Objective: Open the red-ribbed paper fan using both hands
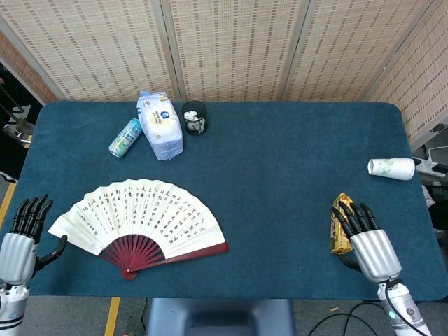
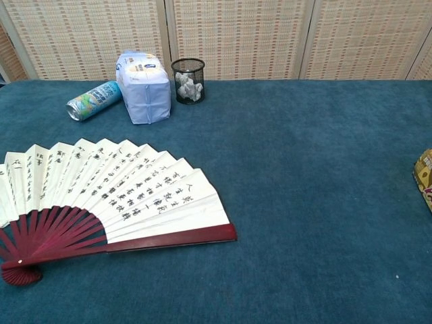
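The red-ribbed paper fan with black writing is lying spread wide open on the blue table, near the front left. Its red pivot is pointing at the front edge, and its paper arc is facing the back wall. The left hand is sitting beside it, not touching, fingers apart and holding nothing. The right hand is sitting far right, fingers apart too, holding nothing

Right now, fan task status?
Done: the paper fan lies spread wide on the table, red ribs fanned out. In hand: nothing; left hand and right hand are both open, off the fan. Left: apparently nothing.
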### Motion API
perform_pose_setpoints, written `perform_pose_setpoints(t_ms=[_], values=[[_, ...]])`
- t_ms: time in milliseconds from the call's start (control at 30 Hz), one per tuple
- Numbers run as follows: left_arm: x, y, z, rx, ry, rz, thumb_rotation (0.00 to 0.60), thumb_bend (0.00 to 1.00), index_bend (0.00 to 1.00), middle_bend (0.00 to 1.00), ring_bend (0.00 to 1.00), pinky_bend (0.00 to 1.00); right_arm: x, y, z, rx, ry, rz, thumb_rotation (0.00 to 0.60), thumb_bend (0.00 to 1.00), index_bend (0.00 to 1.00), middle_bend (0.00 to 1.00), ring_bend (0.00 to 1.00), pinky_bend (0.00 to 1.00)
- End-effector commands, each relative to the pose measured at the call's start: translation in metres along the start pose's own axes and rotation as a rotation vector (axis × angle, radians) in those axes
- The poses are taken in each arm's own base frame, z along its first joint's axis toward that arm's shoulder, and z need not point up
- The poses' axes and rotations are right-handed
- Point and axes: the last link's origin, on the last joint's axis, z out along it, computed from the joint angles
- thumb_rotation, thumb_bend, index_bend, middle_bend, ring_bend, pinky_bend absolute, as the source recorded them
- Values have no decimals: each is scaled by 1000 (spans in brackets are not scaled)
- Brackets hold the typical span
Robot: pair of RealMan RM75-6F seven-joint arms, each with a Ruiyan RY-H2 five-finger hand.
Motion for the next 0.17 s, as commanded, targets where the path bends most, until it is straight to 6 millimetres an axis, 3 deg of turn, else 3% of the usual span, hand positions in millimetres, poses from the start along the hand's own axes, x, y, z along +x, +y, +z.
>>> perform_pose_setpoints(t_ms=[33, 167], values=[[-13, 0, -20, 38, -165, 29, 600, 379, 0, 0, 0, 0, -6, 21, -10, -98, 17, 31, 600, 50, 0, 0, 0, 0], [-11, 3, -20, 24, -214, 63, 600, 378, 0, 0, 0, 0, -4, 28, -7, -108, 19, 31, 600, 50, 0, 0, 0, 0]])
